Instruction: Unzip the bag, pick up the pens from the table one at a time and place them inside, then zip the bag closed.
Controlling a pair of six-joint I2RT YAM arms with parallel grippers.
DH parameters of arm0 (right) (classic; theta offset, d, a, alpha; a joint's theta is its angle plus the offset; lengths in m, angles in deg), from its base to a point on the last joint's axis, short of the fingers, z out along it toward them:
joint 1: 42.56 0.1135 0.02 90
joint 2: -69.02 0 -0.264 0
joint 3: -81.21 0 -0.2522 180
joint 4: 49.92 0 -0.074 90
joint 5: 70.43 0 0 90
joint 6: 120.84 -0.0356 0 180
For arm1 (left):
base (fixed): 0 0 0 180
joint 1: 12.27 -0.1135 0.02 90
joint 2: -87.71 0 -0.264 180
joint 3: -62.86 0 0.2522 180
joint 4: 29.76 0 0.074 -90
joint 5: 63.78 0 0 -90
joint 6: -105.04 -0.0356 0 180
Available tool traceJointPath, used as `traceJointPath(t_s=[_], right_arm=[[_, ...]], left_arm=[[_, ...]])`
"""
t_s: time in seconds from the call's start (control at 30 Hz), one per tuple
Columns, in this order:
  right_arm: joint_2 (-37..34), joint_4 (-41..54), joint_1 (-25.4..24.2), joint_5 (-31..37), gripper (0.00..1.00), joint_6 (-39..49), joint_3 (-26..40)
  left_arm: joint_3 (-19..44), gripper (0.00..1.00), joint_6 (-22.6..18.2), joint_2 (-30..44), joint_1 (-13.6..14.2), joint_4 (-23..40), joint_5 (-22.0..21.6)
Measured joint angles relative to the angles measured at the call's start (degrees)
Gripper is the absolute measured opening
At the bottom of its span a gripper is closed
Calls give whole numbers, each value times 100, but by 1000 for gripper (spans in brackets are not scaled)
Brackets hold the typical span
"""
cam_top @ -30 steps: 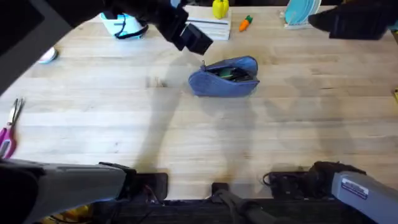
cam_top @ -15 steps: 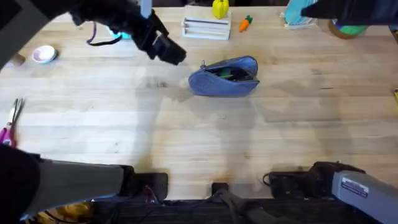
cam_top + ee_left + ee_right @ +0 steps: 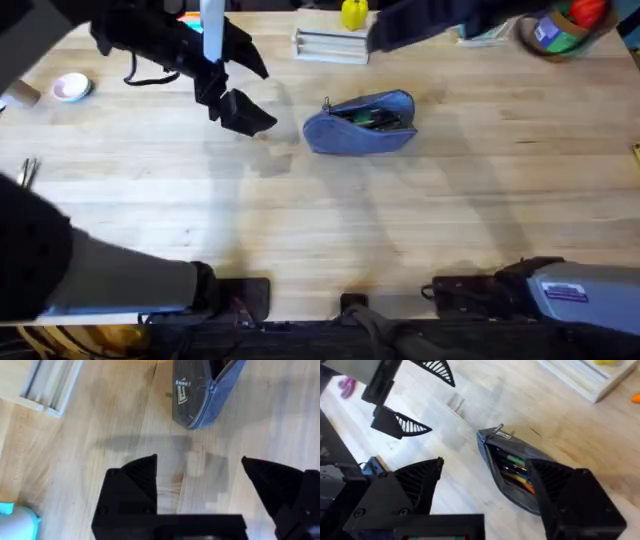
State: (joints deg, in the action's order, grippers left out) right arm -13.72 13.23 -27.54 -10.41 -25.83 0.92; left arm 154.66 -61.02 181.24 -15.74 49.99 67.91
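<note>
Pens point(image 3: 517, 472) lie inside the unzipped bag point(image 3: 362, 124); left gripper point(image 3: 200, 477) and right gripper point(image 3: 485, 482), both wide and empty, flank it. Zipper pull point(image 3: 327, 103) looks tiny, so a pinch may slip.

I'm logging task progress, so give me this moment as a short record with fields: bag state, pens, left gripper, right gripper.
bag state: bag lies unzipped on the table
pens: pens inside the open bag
left gripper: left gripper open, empty, above bare wood beside the bag
right gripper: right gripper open, empty, above the bag
</note>
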Motion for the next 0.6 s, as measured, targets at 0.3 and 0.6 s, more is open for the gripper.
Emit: traceJointPath(t_s=[0.3, 0.6], right_arm=[[-988, -356, 715, 342, 998, -472, 0], [-1623, -536, 708, 385, 998, -947, 2]], left_arm=[[0, 993, -265, 638, 0, -160, -103], [0, 994, -535, 857, 0, -376, -76]])
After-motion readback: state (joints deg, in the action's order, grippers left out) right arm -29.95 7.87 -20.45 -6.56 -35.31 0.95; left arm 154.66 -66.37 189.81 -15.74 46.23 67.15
